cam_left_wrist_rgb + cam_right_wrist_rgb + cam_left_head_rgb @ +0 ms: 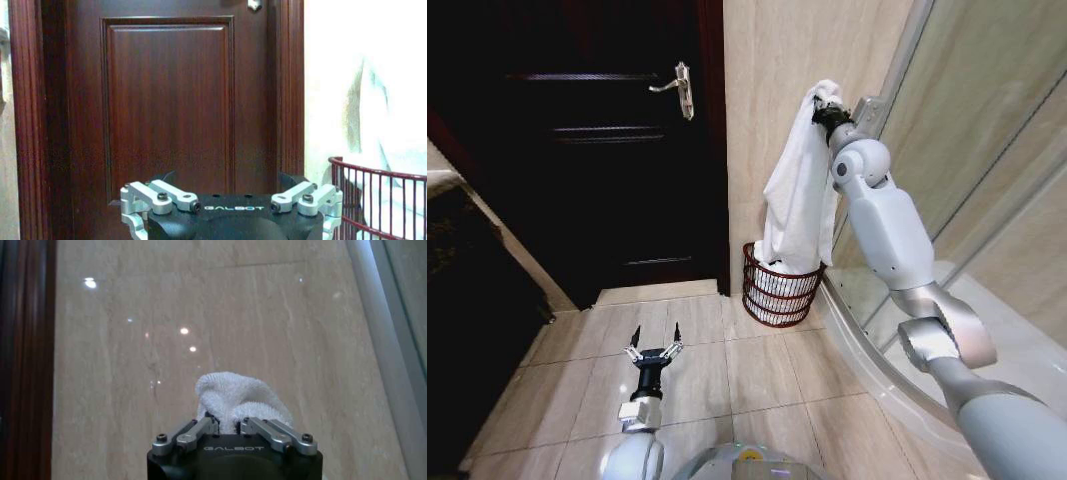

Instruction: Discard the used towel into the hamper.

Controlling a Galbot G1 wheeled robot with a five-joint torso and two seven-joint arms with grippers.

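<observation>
Tiled bathroom floor [727, 390]: right pincer [825, 108] clamped on towel [797, 195], hem inside hamper [779, 290]; left pincer [653, 352] open, idle; risk: released cloth drapes over rim.

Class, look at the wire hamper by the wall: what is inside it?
The lower end of the white towel hangs into the hamper, held up by the right gripper. The towel covers the hamper's bottom.

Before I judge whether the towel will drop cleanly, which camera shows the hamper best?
The head view: the whole hamper stands on the floor by the wall, with the towel held by the right gripper hanging into it. The left wrist view catches just part of its rim and bars.
</observation>
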